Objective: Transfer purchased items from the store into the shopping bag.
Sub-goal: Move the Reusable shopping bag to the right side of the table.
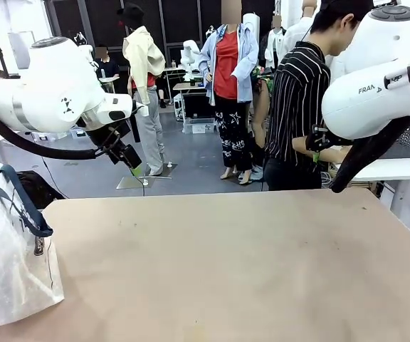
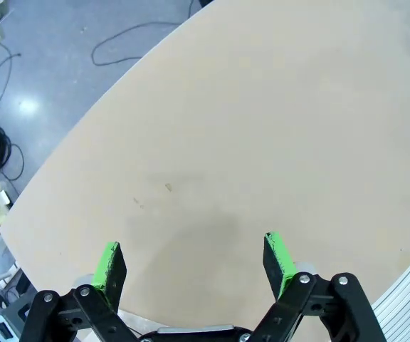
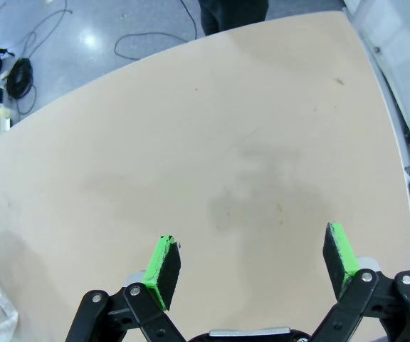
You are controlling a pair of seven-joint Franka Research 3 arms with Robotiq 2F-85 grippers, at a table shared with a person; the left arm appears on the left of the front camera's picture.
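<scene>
The counter (image 1: 248, 263) is lying bare beneath both arms. The shopping bag (image 1: 9, 263) is slumping at the counter's left edge, below and just left of the left end effector (image 1: 135, 165), its handles (image 1: 21, 203) pointing up; the left arm is nearer. The right end effector (image 3: 251, 265) is hanging well apart from it. Both are standing wide, holding nothing. "FRAN" is reading on the right arm (image 1: 376, 85); bag print is illegible.

shopping bag (image 1: 9, 274) | translucent whitish, navy strap handles | slumped at table's near-left edge
</scene>
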